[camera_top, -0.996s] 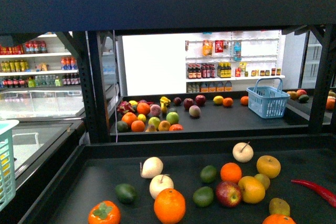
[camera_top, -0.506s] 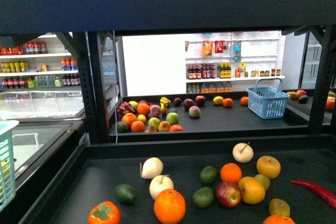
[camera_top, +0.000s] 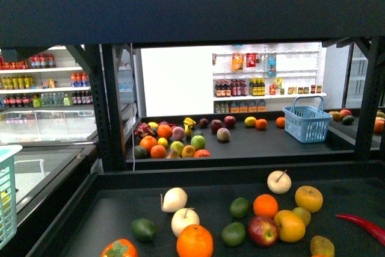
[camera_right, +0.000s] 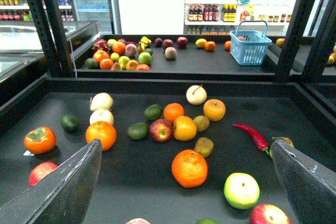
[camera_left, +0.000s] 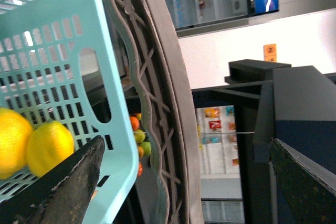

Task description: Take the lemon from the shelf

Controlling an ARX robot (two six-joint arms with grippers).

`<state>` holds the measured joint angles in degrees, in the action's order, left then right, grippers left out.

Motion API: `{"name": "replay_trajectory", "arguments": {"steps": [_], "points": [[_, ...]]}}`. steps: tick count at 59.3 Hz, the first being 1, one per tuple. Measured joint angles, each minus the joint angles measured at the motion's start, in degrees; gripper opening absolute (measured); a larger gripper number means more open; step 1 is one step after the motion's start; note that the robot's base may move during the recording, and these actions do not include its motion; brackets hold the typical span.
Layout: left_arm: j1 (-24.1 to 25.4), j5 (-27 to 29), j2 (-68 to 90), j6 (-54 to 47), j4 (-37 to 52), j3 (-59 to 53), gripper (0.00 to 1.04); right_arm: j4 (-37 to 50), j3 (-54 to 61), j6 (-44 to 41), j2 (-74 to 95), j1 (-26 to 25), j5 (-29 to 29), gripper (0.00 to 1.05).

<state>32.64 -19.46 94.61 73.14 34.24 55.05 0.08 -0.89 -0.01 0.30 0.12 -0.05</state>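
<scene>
The shelf (camera_top: pixel 192 10) is a black metal rack, and its near tier (camera_top: pixel 108 209) holds loose fruit. Two yellow lemons (camera_left: pixel 50 146) lie inside a light blue basket (camera_left: pixel 63 35) in the left wrist view, behind one finger of my open left gripper (camera_left: pixel 186 141). My right gripper (camera_right: pixel 185 144) hangs open above the near tier (camera_right: pixel 131 182), over an orange (camera_right: pixel 189 168), holding nothing. A yellow-orange fruit (camera_top: pixel 289 225) (camera_right: pixel 185 128) lies beside a red apple (camera_top: pixel 263 230); I cannot tell if it is a lemon. Neither gripper shows in the front view.
White pears (camera_top: pixel 174 199), limes (camera_top: pixel 233 233), oranges (camera_top: pixel 194 241), a persimmon (camera_top: pixel 119 248) and a red chilli (camera_top: pixel 361 226) lie on the near tier. The far tier holds more fruit (camera_top: pixel 174 139) and a blue basket (camera_top: pixel 307 123). Black uprights (camera_top: pixel 111 106) flank the opening. A light blue basket (camera_top: pixel 7 197) is at the left.
The front view has shifted upward: the fruit and the upper tier's lip sit lower in the picture, and a red fruit on top has come into view. No fruit has moved.
</scene>
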Motion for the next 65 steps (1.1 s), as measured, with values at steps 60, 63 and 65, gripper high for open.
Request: {"name": "replay_trajectory", "arguments": {"steps": [60, 63, 65], "points": [[-32.5, 19.4, -84.4, -72.4, -37.8, -41.9, 0.03, 0.0, 0.0, 0.0, 0.0, 0.0, 0.0, 0.97], [-32.5, 19.5, -85.4, -72.5, -37.2, -43.2, 0.03, 0.0, 0.0, 0.0, 0.0, 0.0, 0.0, 0.97], [-32.5, 19.5, -85.9, -72.5, -36.9, -44.0, 0.03, 0.0, 0.0, 0.0, 0.0, 0.0, 0.0, 0.97]]}}
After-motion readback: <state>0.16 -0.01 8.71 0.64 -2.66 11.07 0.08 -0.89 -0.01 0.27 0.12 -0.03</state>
